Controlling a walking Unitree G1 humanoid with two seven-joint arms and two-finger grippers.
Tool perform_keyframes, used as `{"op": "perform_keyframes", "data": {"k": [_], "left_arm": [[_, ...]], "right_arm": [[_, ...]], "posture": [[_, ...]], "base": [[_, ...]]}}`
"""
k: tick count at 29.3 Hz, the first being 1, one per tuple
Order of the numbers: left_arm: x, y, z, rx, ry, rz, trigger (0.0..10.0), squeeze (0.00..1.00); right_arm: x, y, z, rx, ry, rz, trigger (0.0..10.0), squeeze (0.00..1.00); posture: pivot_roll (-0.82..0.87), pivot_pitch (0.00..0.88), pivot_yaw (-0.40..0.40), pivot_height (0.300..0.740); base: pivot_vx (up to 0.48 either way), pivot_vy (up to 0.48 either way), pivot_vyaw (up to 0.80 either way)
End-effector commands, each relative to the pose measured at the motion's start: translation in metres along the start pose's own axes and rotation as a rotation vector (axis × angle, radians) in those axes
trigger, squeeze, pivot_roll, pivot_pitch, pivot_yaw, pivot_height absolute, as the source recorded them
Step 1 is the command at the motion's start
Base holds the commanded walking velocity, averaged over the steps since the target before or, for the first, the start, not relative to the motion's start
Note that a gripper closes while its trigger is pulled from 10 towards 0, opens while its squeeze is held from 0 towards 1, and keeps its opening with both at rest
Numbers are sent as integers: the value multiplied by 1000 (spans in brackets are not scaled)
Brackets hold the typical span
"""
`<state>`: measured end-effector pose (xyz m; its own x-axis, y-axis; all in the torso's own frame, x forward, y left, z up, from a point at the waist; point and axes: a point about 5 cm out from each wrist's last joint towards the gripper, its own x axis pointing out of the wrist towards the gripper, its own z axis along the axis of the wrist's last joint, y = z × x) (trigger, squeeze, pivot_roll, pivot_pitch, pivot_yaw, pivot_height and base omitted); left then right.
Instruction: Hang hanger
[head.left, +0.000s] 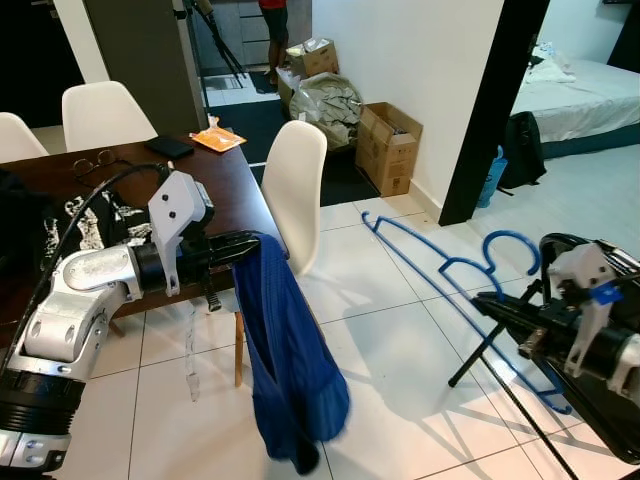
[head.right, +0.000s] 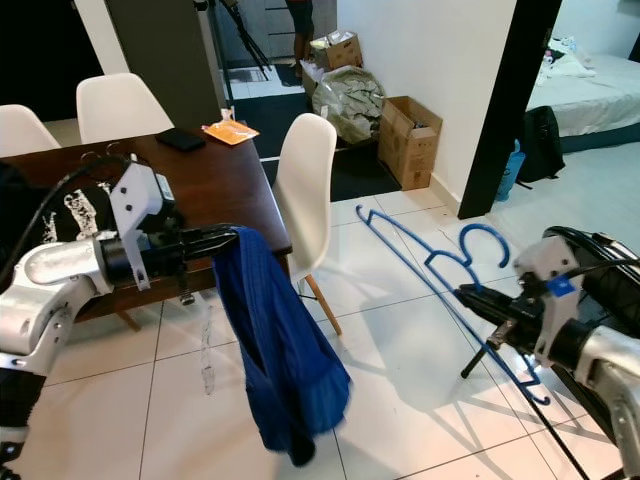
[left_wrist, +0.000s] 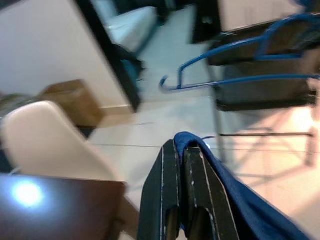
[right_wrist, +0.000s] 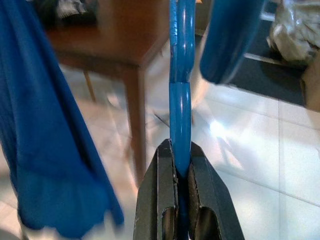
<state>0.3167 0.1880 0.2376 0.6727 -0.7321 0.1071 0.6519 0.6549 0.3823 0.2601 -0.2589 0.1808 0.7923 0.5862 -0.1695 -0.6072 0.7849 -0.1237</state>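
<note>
The left gripper (head.left: 252, 243) was held out level in front of the robot, just beside the near corner of the dark wooden table (head.left: 225, 175); its two black fingers (left_wrist: 177, 195) were pressed together on the top edge of a blue garment (head.left: 290, 360), which hung straight down from them in long folds, its lower end above the white tiled floor (head.left: 380, 310); the cloth touched nothing but the fingers. The right gripper (head.left: 483, 303) reached forward from the robot's right side, its fingers (right_wrist: 162, 195) clamped on the thin bar of a blue hanger (head.left: 450, 270); the wrist view showed the bar caught squarely between the two pads. The hanger was held in the air over the tiles, tilted, with its long arm running away from the robot toward the white wall (head.left: 420, 60) and its hook (head.left: 510, 245) curling up near the gripper; hanger and garment were well apart, each in its own gripper. A white chair (head.left: 298, 190) stood at the table's end, just behind the hanging cloth; two more white chairs (head.left: 98, 115) stood at the table's far side. On the table lay an orange packet (head.left: 217, 139), a dark flat object (head.left: 169, 147), a pair of glasses (head.left: 95, 160) and dark clothing (head.left: 40, 225) with white print. Cardboard boxes (head.left: 388, 148) and a bulging bag (head.left: 325, 100) sat against the wall; through a doorway on the right a bed (head.left: 585, 95) was visible; thin black metal legs (head.left: 495, 370) crossed the floor under the right arm.
</note>
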Motion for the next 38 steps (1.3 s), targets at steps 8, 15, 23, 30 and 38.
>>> {"op": "perform_keyframes", "data": {"k": [8,15,23,30,38], "left_arm": [[-1,-11,-38,26,98,155,10000,0],[7,-15,-32,-16,10,165,10000,0],[1,-10,-16,-66,-95,171,10000,0],[-14,25,-6,31,-85,285,10000,0],[-14,36,3,81,-92,312,10000,0]], "right_arm": [[24,27,-6,27,28,87,10000,0],[33,38,-8,-10,66,123,10000,0],[31,52,-6,-22,81,223,10000,0],[18,45,5,4,29,276,10000,0],[12,48,9,12,30,321,10000,0]], "posture": [[42,0,28,740],[42,0,32,740],[45,0,27,740],[42,0,23,740],[36,0,21,740]], "base": [[0,0,-800],[0,0,-800],[0,0,-800],[0,0,-800],[0,0,-800]]}}
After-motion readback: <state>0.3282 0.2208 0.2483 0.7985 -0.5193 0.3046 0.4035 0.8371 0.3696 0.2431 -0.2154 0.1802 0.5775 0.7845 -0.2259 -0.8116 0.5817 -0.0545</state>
